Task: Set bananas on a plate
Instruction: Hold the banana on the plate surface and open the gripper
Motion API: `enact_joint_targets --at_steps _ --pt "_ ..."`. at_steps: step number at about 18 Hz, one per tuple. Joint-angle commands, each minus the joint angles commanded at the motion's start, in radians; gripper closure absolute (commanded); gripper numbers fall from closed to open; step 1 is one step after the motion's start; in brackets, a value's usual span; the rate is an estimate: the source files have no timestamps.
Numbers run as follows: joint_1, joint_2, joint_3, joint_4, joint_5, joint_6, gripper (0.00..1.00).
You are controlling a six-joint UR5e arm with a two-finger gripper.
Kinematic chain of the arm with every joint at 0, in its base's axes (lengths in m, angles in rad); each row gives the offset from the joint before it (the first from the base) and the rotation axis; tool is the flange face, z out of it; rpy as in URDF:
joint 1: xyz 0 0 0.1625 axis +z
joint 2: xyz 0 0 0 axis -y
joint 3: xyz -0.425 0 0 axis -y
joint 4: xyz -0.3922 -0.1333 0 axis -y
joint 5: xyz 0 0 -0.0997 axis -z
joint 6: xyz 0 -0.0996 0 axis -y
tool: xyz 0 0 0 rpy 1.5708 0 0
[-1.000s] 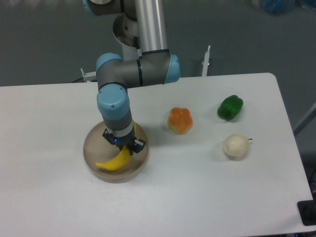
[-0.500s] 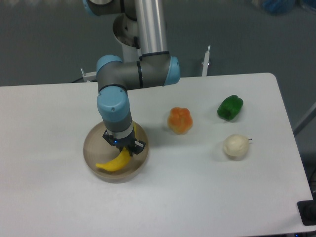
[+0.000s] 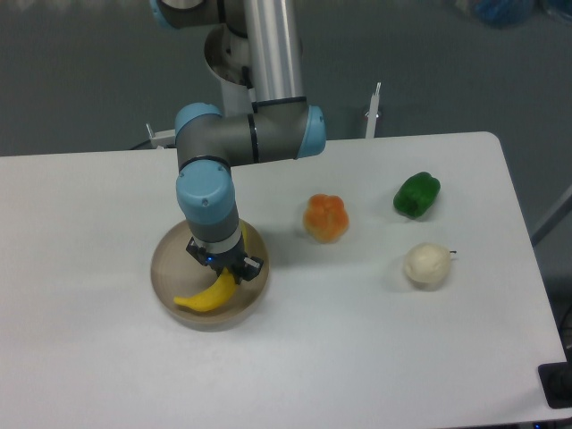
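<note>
A curved bright-yellow banana [image 3: 205,297] lies in the round beige-grey plate [image 3: 170,268] at the left of the table. My gripper [image 3: 224,265] points straight down over the plate, its black fingers around the banana's right end. The wrist hides the banana's upper tip and the fingertips, and I cannot tell from this view whether the jaws still press on the fruit. The banana looks to rest on the plate's floor.
An orange lumpy fruit [image 3: 325,217] sits right of the plate. A green pepper [image 3: 416,195] lies at the far right, with a cream-white round item [image 3: 425,264] in front of it. The white table's edge [image 3: 500,143] is behind them.
The arm has sunk very slightly, a few pixels lower over the plate. The banana stays in the same place in the plate.
</note>
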Motion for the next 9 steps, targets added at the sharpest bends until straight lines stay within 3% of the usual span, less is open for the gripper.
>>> enact_joint_targets --at_steps 9 --pt "0.008 0.024 0.005 -0.002 0.0 0.002 0.35"
